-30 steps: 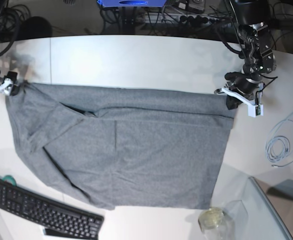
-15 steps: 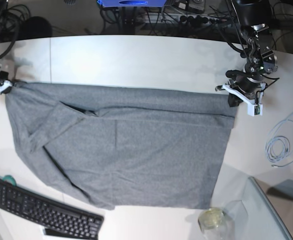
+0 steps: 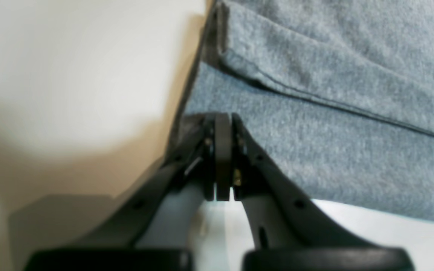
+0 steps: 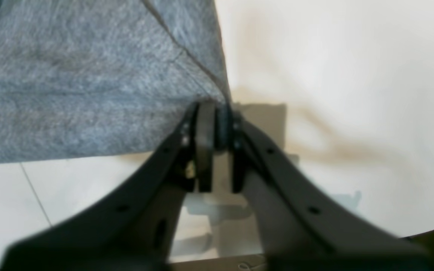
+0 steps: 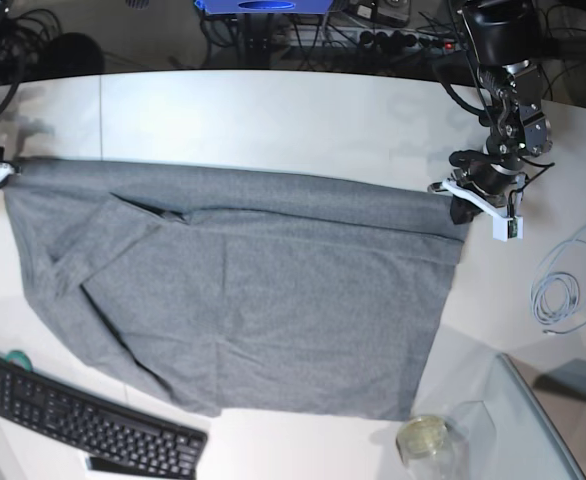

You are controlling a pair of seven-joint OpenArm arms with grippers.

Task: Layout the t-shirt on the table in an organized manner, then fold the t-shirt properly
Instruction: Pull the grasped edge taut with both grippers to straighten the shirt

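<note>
The t-shirt [image 5: 243, 290] lies spread across the middle of the counter [image 5: 273, 110], top edge pulled taut. At upper right the left claw [image 5: 465, 196] pinches one corner; at far left the right claw [image 4: 217, 124] pinches the other. A sleeve at left lies rumpled. Layout seems nearly done; folding has not begun.

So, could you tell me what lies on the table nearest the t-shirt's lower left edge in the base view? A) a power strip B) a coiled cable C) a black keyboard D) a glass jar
C: the black keyboard lies on the table just below the t-shirt at its lower left edge, while the coiled cable and glass jar sit over to the right.
</note>
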